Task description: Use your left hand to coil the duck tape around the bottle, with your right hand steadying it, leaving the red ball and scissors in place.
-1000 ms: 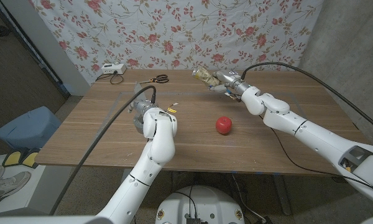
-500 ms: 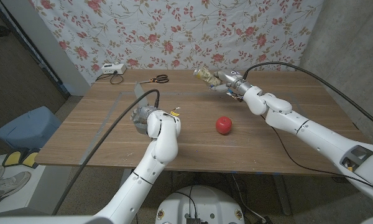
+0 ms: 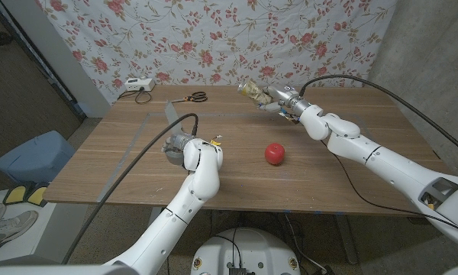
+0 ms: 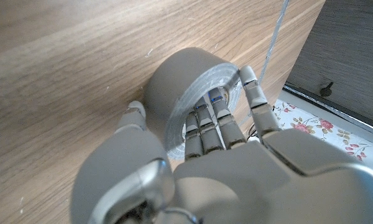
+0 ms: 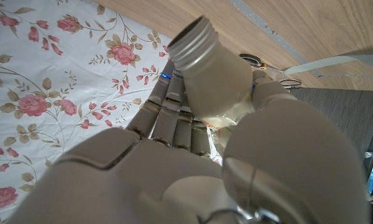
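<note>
Tape roll (image 4: 193, 93) sits in the closing left hand (image 4: 224, 155), fingers (image 4: 212, 124) through its core; right hand (image 5: 193, 155) fingers clasp the bottle (image 5: 214, 74) above the bench (image 3: 351, 183) far edge.

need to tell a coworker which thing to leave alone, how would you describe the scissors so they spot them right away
Start at the wooden table and look to its far edge, by the flowered cloth. The scissors lie flat there, just right of a white device with a cable. Their orange and black handles mark them out, and they sit far from the red ball in the middle of the table.
</note>
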